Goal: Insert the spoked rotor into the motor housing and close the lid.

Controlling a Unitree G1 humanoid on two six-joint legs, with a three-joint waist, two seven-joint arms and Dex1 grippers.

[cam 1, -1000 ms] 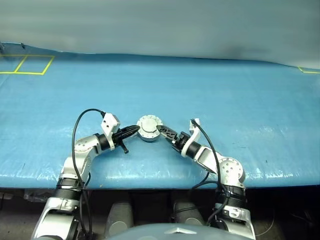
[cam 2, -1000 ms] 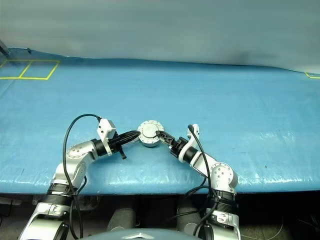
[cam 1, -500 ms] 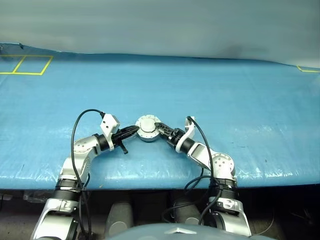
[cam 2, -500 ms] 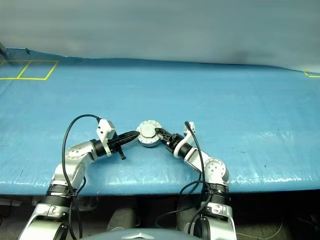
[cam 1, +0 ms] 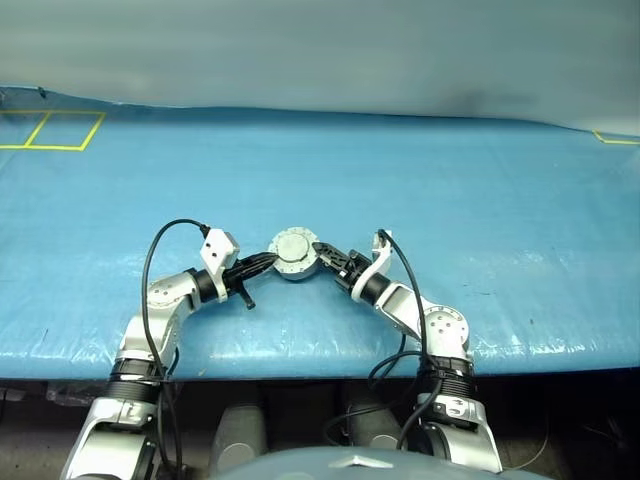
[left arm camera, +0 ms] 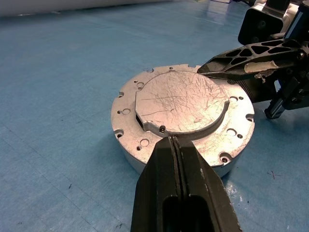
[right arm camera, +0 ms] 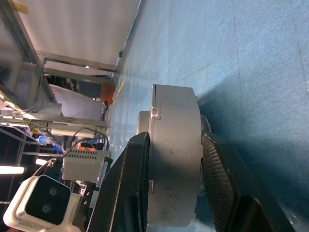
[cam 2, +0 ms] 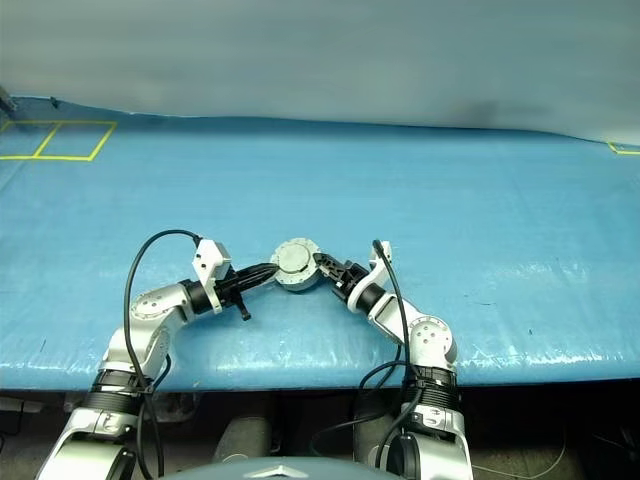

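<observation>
On the blue table (cam 1: 480, 190), near its front edge and between the two arms, sits the motor housing (left arm camera: 145, 154), squat and silver. Lid (left arm camera: 181, 101) lies flat on top, plain scratched face up; rotor presumably inside, cannot confirm. Right gripper (right arm camera: 174, 193) straddles the housing top to bottom: one finger lies over the lid, the other is under the base, both touching the metal, so it is clamped on the housing. Left gripper (left arm camera: 175, 145) has its fingers pressed together on nothing, tip at the housing rim on the near side.

Risks, as judged: with one finger under the base, any lift or twist of the right wrist may tip the housing. A push from the left tip could slide the casing out of the clamp. If the lid is not fully seated, uneven pressure may jam it.
</observation>
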